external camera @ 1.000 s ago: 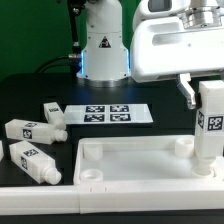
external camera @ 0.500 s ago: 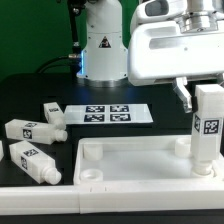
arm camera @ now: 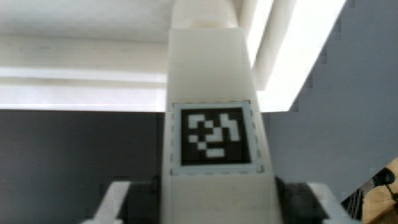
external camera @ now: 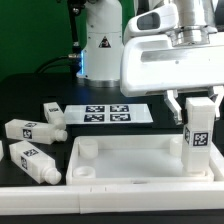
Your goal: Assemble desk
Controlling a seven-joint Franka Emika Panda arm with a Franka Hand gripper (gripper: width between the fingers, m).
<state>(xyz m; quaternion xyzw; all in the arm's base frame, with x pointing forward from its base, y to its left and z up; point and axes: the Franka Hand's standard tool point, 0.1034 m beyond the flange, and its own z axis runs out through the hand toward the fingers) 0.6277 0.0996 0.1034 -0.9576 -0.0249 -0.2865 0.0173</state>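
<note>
- The step in hand looks like fitting the first leg: the hand [external camera: 197, 108] pinches one leg [external camera: 197, 140] upright by its upper part, at the lower right of the exterior view.
- The leg's foot stands at the right-hand corner of the panel [external camera: 125, 142]. The corner socket is hidden behind it, so I cannot tell whether it is seated.
- In the wrist view the fingers [arm camera: 121, 205] press on either side of the leg, its tag facing the camera.
- The next move probably calls for keeping the leg vertical over the socket, then letting go.
- Two open sockets [external camera: 88, 151] show at the panel's left end.
- Three loose legs [external camera: 30, 160] lie on the dark surface [external camera: 25, 95] at centre left, well apart from the hand.
- The marker board [external camera: 108, 113] lies beyond the panel; nothing blocks the corner.
</note>
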